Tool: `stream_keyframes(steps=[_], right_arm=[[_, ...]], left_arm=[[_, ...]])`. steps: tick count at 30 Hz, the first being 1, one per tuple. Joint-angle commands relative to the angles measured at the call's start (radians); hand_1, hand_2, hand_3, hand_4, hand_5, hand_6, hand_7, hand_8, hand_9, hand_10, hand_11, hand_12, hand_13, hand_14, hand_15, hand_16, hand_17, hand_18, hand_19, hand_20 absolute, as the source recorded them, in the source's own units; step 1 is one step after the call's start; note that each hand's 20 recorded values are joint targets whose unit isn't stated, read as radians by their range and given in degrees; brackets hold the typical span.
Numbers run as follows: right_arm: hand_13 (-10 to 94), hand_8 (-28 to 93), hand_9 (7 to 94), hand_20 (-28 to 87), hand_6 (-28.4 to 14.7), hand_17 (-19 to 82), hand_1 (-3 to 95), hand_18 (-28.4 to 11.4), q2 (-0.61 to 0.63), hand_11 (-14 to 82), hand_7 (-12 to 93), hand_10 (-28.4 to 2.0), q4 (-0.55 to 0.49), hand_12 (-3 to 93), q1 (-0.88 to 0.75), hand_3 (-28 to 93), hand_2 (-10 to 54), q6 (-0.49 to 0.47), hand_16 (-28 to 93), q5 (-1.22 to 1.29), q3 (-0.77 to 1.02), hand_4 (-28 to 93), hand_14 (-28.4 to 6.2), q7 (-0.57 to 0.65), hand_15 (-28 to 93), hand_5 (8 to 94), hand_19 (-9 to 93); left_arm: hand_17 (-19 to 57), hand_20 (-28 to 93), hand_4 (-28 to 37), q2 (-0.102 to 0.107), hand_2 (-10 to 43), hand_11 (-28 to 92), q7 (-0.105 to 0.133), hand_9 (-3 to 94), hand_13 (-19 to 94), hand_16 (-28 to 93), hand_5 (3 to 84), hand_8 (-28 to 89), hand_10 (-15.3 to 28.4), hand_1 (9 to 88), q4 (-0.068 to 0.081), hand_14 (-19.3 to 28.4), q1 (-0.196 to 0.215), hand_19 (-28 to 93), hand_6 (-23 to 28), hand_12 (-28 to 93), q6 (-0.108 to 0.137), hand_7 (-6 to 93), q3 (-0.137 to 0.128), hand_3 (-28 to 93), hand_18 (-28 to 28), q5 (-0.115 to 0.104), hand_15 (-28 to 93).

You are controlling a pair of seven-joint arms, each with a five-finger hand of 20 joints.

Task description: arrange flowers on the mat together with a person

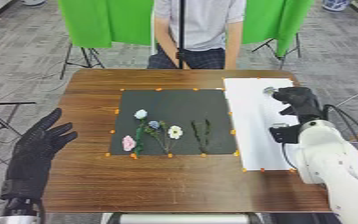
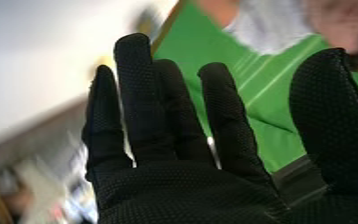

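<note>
R hand [image 1: 298, 100] hangs over wht sheet [image 1: 254, 145] edge, flwrs [image 1: 175, 132] on mat [image 1: 180, 102]

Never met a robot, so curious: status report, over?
Right hand open, by white sheet. Left hand open, left of dark mat. Pink flower on mat. Neither hand blocking mat.

flowers [image 1: 175, 132] on mat [image 1: 193, 102], sheet [image 1: 248, 110] right of mat

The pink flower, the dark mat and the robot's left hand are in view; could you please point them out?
Pink flower [image 1: 128, 143]: head view, on its petals.
Dark mat [image 1: 171, 104]: head view, on its bare surface.
Left hand [image 1: 35, 144]: head view, below the fingers.
</note>
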Motion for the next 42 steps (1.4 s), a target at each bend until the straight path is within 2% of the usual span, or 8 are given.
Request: stream_keyframes(steps=[1,3,12,17,24,32,37,42], right_arm=[[48,-11,47.5,20,-3.1,13,29.3,-22.3,0.092,17.1,14,-18.3,0.191,15.1,0.252,75,-2.7,-0.121,8,-0.302,-0.149,-25,-17.1,0.135,58,47.3,63],[48,-11,47.4,19,-3.1,13,29.5,-22.3,0.106,17.2,14,-18.3,0.242,15.1,0.301,75,-2.8,-0.154,8,-0.329,-0.197,-25,-17.1,0.146,58,47.3,64],[48,-12,46.1,16,-1.6,13,31.0,-22.2,0.12,16.5,14,-18.3,0.403,15.0,0.481,75,-4.8,-0.303,7,-0.359,-0.371,-25,-16.8,0.128,58,45.5,65],[47,-12,43.9,15,-0.5,12,31.8,-21.9,0.087,14.6,14,-18.1,0.468,14.6,0.521,76,-5.7,-0.402,7,-0.365,-0.41,-26,-16.3,0.117,57,42.2,64],[46,-12,42.0,14,1.0,11,32.2,-21.7,0.046,11.9,13,-18.0,0.514,14.5,0.503,76,-6.5,-0.49,8,-0.364,-0.402,-26,-16.2,0.11,56,38.8,63],[46,-12,42.6,13,3.0,11,33.6,-21.0,0.011,11.3,14,-17.1,0.564,14.8,0.54,77,-7.0,-0.572,8,-0.413,-0.433,-27,-15.8,0.062,55,38.6,63],[51,-14,50.9,13,4.8,12,38.4,-19.8,0.012,13.5,17,-13.3,0.586,14.1,0.533,77,-8.3,-0.507,9,-0.477,-0.476,-28,-13.7,0.045,52,48.1,63],[70,-4,81.7,12,6.0,21,54.0,-16.8,0.031,12.7,18,-6.9,0.587,25.0,0.51,63,-9.3,-0.372,22,-0.514,-0.507,-28,-5.4,0.042,44,77.7,68]], left_arm=[[-9.5,13,-28.3,0.001,3.8,24,-0.02,33.1,23,-9,30.8,-11,17.8,18.0,-0.001,25.3,-0.01,47,4.5,10,0.004,15.9,0.008,79,22.2,0.012,48],[-9.5,13,-28.3,0.001,3.9,24,-0.025,33.1,23,-9,30.9,-11,17.7,18.2,-0.001,25.2,-0.014,48,4.6,10,0.003,15.9,0.009,79,22.2,0.011,49],[-9.5,13,-28.3,0.038,4.0,24,0.012,33.1,23,-9,31.0,-11,17.8,18.7,0.003,25.3,-0.012,48,4.6,10,0.027,15.9,0.02,79,22.2,-0.017,49],[-9.5,13,-28.3,0.037,4.0,24,0.017,33.1,23,-9,30.9,-11,17.8,18.9,0.0,25.3,-0.01,48,4.6,10,0.028,16.0,0.022,79,22.2,-0.031,49],[-9.5,13,-28.3,0.015,4.0,24,-0.029,33.1,23,-9,30.9,-12,17.7,19.1,0.0,25.3,-0.031,48,4.6,10,0.004,16.1,0.011,80,22.1,-0.01,49],[-9.5,13,-28.3,0.019,3.9,24,-0.013,33.2,23,-9,31.0,-12,17.8,19.4,0.001,25.3,-0.029,48,4.7,10,0.009,16.2,0.012,80,22.1,-0.015,49],[-9.5,13,-28.3,0.02,3.8,24,-0.009,33.2,23,-9,31.0,-12,17.8,19.5,0.001,25.3,-0.032,48,4.7,10,0.009,16.3,0.018,80,22.1,-0.018,49],[-9.5,13,-28.3,0.023,3.8,24,0.0,33.2,23,-9,31.0,-12,17.9,19.6,0.003,25.3,-0.028,48,4.7,10,0.012,16.3,0.025,80,22.1,-0.022,49]])
